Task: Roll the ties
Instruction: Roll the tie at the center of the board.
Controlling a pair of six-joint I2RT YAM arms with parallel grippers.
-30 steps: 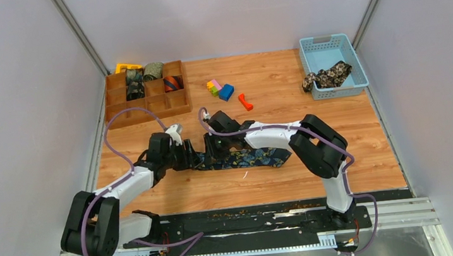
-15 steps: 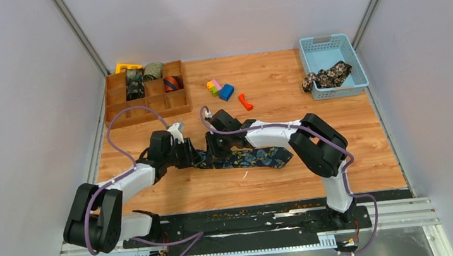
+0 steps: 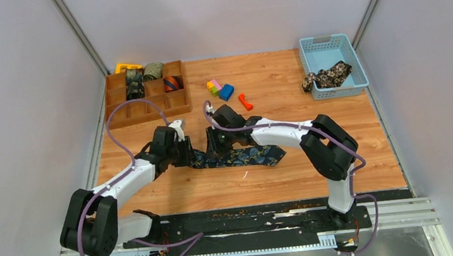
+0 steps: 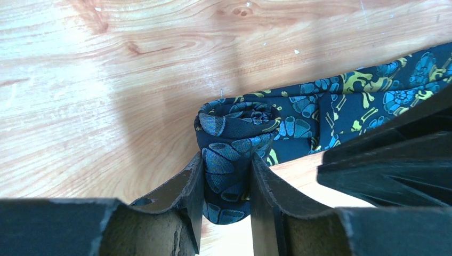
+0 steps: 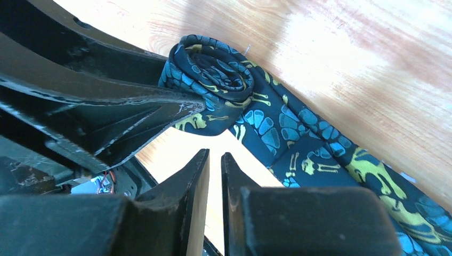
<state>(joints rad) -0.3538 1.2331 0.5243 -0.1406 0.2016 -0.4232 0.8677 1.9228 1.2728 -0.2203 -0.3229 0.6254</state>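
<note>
far left, the wooden tray (image 3: 156, 102) already has rolled ties (image 3: 153, 71) in its back compartments. nearer, my left jaws are pinched onto the rolled end (image 4: 234, 128) of the navy dinosaur-print tie (image 3: 246, 157), one finger on each side of the coil, which stands on edge on the worktop (image 3: 281, 186). the rest of the tie runs flat to the right, but the roll is already several turns thick. to do this well, i'd grip just firmly enough that the inner turns don't spring loose, turn the coil along the strip rather than drag it, and keep both edges lined up so it doesn't cone. my right jaws hang just beside the coil, over the flat part, almost together with only a slit between them and nothing in it. they could press the strip down to keep it taut and straight. farther back are the coloured blocks (image 3: 225, 92), none of my business. far right, a black-and-tan tie (image 3: 328, 76) waits unrolled in the blue basket (image 3: 329, 42). i can read no brand, label or writing anywhere.
</note>
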